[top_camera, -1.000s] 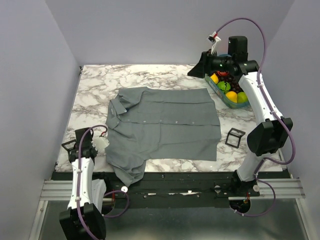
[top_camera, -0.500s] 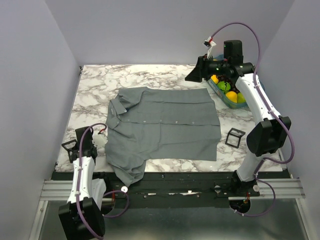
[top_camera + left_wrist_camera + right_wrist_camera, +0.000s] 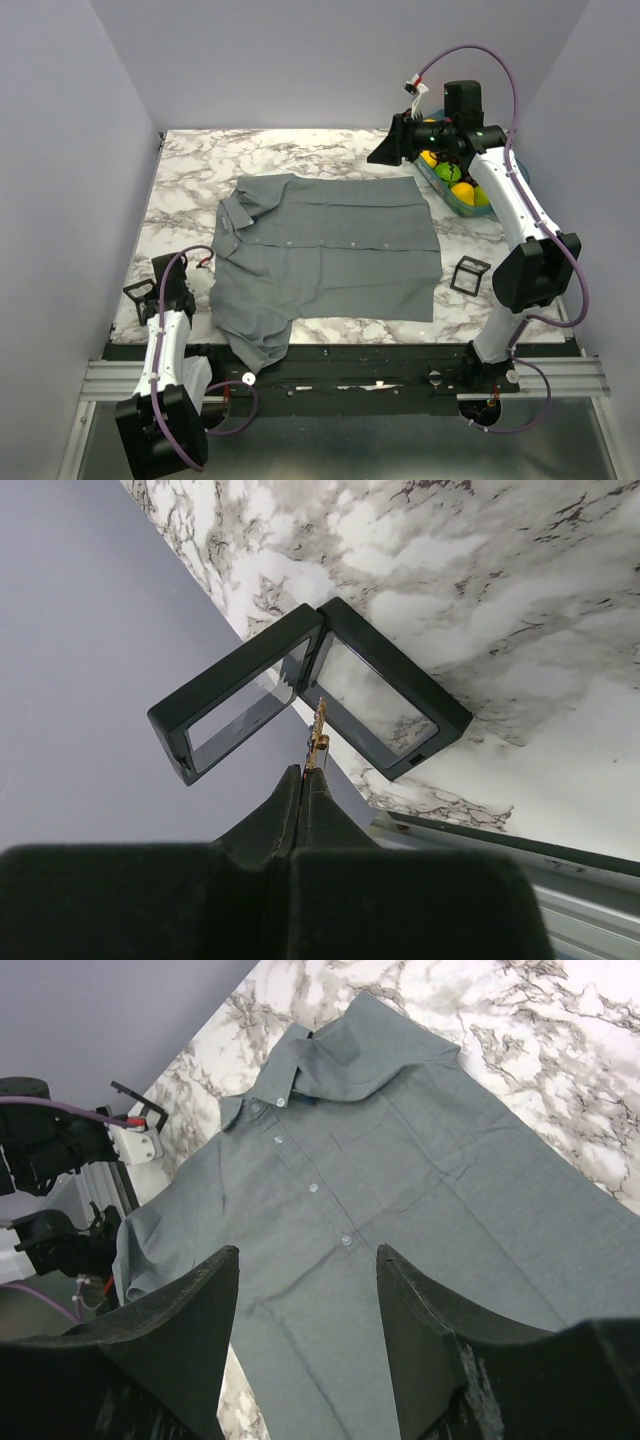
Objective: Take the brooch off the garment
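Evidently the removal is already under way. The shirt point(image 3: 330, 250) lies flat on the marble surface point(image 3: 190, 170), collar toward the left. In the right wrist view a small dark-blue speck just under the collar looks to be part of the shirt; it is too small to show more. The right fingers point(image 3: 200, 1320) are spread wide with nothing between them, high over the far right of the surface and well apart from the collar. The step in hand reads as placing the brooch in the open case at the left. Next, the left arm would need to lower the brooch into the case and open its fingers. The left fingers point(image 3: 300, 800) are pressed shut at the near left corner, aimed at an open black hinged case point(image 3: 235, 668). A thin gold piece point(image 3: 318, 732) shows just past their tips; they seem to hold it, and it is likely the brooch. A tray of fruit point(image 3: 445, 187) sits under the right arm, and a second open black hinged case point(image 3: 470, 274) stands right of the hem. Neither blocks the way to the collar.
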Controlling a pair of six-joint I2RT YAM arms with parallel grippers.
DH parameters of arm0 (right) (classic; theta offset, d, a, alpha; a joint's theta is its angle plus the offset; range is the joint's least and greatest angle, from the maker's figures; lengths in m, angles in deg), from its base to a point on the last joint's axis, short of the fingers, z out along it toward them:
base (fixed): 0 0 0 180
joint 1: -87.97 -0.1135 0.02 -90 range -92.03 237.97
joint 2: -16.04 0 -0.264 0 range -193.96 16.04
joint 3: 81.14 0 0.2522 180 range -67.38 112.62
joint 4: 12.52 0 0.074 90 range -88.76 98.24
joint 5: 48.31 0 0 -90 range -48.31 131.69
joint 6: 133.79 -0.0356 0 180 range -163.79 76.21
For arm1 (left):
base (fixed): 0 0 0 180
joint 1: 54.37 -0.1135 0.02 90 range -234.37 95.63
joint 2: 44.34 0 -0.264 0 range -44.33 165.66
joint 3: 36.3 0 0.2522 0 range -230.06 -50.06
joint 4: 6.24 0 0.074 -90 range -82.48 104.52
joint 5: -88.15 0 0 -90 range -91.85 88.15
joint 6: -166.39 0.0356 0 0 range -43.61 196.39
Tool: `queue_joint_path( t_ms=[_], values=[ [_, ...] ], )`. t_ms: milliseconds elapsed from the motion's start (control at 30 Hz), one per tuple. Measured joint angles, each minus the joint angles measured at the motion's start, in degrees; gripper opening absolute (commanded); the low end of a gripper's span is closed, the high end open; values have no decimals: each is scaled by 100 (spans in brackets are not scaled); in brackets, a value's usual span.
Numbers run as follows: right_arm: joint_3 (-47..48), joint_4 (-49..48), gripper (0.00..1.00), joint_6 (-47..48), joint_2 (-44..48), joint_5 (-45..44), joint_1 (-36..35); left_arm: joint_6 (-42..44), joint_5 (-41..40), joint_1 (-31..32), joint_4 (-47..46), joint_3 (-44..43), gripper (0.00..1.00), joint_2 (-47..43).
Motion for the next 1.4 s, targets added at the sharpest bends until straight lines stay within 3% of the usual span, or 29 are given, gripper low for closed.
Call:
queue_joint_path(
  t_ms=[1400],
  values=[
    [-199,-44,65,-96,0,116,-197,229,2,-70,-603,199,0,446]
  ],
)
